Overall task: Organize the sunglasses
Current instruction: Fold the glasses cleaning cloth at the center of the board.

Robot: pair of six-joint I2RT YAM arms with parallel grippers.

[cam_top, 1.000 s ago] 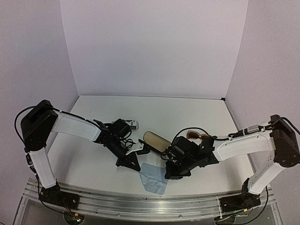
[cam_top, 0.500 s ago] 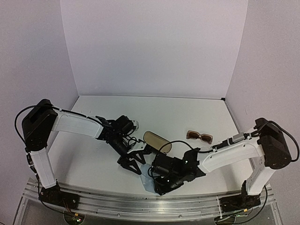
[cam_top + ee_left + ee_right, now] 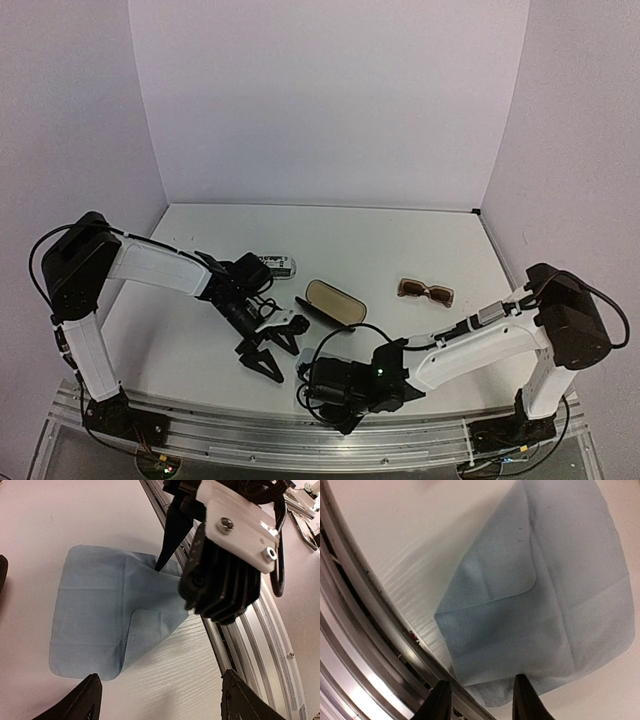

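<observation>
Your right arm (image 3: 470,340) lies low along the near edge of the table (image 3: 400,240), with the right gripper (image 3: 481,680) parted over the blue cloth (image 3: 95,610) and the left gripper (image 3: 161,676) spread wide just beyond it. The open case (image 3: 335,302) sits mid-table, the brown sunglasses (image 3: 426,291) lie well to its right, and a small white object is beside your left arm. Over the last second the right arm has swung off the brown pair, leaving it unobstructed.

Right arm (image 3: 480,335) covering most of blue cloth (image 3: 95,610) in top view; small white object (image 3: 281,265) sitting partly hidden behind left arm (image 3: 160,270).
</observation>
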